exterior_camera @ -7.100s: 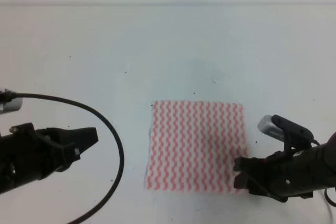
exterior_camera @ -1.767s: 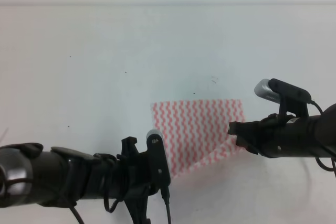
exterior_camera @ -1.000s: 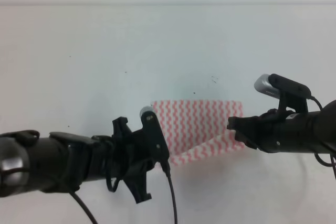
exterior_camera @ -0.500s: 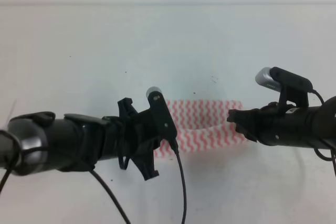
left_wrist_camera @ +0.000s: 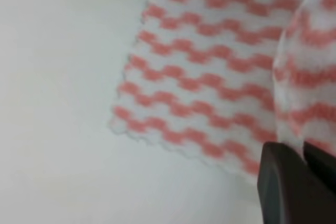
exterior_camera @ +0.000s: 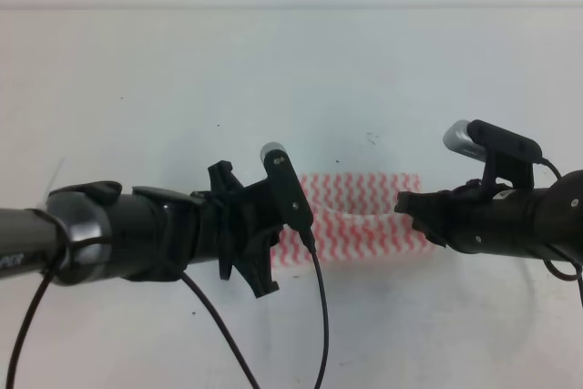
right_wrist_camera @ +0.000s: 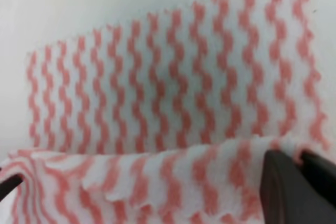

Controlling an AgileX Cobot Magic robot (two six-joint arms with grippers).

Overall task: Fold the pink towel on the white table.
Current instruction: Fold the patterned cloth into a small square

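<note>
Both hands clamping near corners of towel (exterior_camera: pixel 364 216): left hand (left_wrist_camera: pixel 294 174), right hand (right_wrist_camera: pixel 294 179). Folding underway over worktop (exterior_camera: pixel 182 88); next, lining edges.

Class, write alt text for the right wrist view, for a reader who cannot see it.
A pink towel with wavy pink and white stripes lies on a white table, its near edge lifted and carried over the flat part. The right claw, dark, at the lower right, pinches that lifted edge.
</note>
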